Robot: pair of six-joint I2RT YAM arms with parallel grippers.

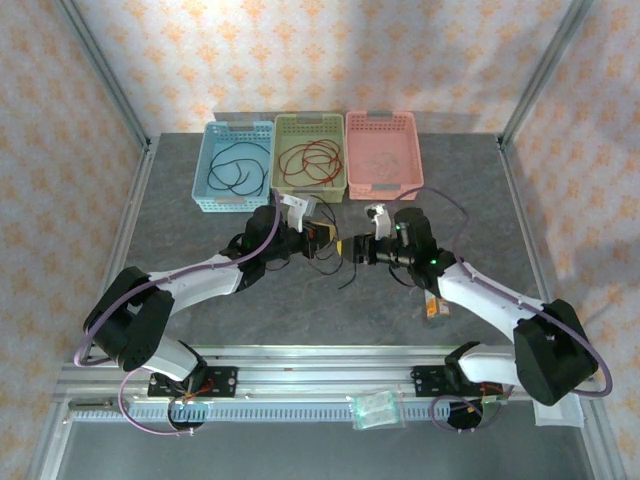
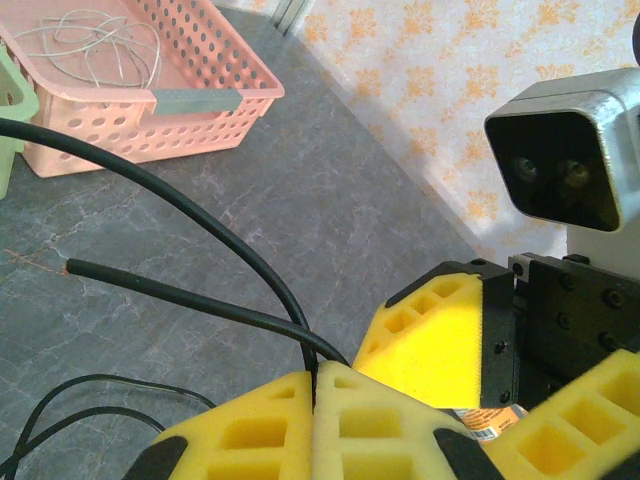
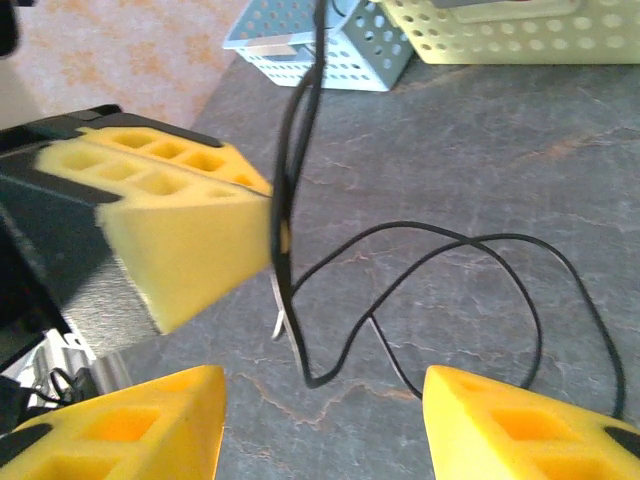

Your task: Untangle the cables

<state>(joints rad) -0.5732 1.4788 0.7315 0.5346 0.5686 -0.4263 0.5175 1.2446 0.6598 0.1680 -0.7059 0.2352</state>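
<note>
Left wrist view: the left gripper (image 2: 315, 388) is clamped on the black cable (image 2: 180, 296), just nearside of the green basket (image 1: 308, 120). The right gripper (image 3: 322, 400) gapes, empty. The cable looks light, limp and slick; best grasped beside the clamp.

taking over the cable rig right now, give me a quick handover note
Left gripper: shut on the loose black cable, over the middle of the table.
Right gripper: open, that cable hanging between its fingers, not gripped.
Done: a coiled black cable lies in the blue basket, red cables in the green basket, a pale cable in the pink basket.
Left: probably just the loose black cable to straighten out and put away.
</note>
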